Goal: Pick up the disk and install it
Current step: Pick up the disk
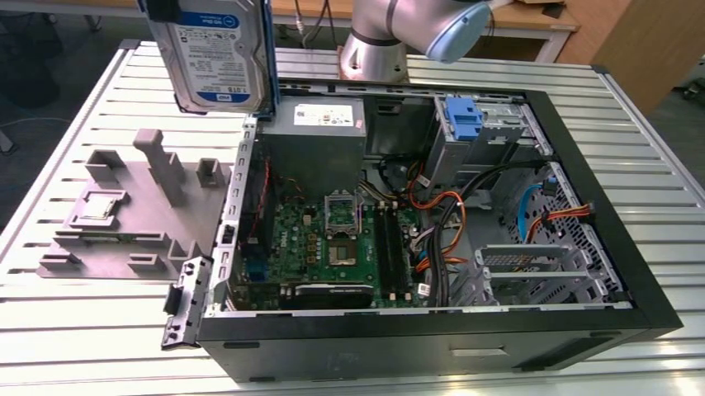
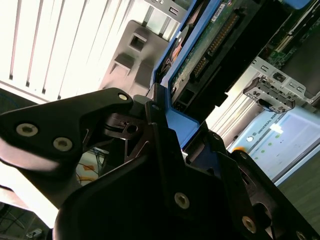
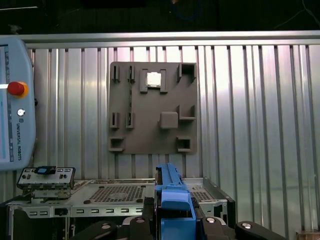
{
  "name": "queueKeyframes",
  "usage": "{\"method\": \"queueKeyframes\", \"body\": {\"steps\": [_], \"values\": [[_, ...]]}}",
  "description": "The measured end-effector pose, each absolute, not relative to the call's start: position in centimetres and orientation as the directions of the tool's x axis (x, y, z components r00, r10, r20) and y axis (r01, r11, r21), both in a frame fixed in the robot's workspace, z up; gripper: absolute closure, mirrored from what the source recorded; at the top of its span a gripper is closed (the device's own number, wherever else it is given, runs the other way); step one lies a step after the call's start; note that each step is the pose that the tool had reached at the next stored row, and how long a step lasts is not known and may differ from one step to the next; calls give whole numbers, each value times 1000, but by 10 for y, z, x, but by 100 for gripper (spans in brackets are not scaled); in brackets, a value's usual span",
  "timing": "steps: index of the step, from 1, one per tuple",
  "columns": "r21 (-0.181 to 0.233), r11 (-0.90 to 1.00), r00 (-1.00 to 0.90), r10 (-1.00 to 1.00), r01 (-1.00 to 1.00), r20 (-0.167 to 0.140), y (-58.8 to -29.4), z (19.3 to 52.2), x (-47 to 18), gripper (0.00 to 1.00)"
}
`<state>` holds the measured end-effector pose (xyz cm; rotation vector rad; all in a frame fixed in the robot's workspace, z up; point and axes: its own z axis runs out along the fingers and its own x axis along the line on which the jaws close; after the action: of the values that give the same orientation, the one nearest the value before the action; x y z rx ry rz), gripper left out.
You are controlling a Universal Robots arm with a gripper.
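Note:
The disk (image 1: 215, 58), a silver hard drive with a white-and-blue label and blue side rails, hangs upright in the air above the table. It is over the far corner of the case on the exterior view's left. My gripper (image 1: 163, 10) is shut on its upper end at the picture's top edge. In the second wrist view the black fingers (image 2: 160, 120) clamp the blue rail, and the disk's (image 2: 210, 45) circuit-board side shows beyond them. In the first wrist view the blue rail of the disk (image 3: 172, 195) stands between the parts of the gripper (image 3: 175, 222).
An open computer case (image 1: 617, 322) lies on the slatted metal table, with motherboard, cables and a grey power supply (image 1: 319, 124). A blue bracket (image 1: 465, 124) sits in the far drive bay, and a metal cage (image 1: 529, 268) nearer. A grey fixture plate (image 1: 121, 223) lies beside the case. A teach pendant (image 3: 15, 105) rests nearby.

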<state>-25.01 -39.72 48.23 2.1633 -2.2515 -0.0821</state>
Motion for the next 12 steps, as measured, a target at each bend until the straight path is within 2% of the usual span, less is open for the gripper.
{"method": "queueKeyframes", "body": {"steps": [7, 12], "values": [[50, 39, -41, -999, -998, -23, -398, 482, -241, 64], [50, 39, -40, -999, -998, -20, -408, 482, -240, 64]]}}
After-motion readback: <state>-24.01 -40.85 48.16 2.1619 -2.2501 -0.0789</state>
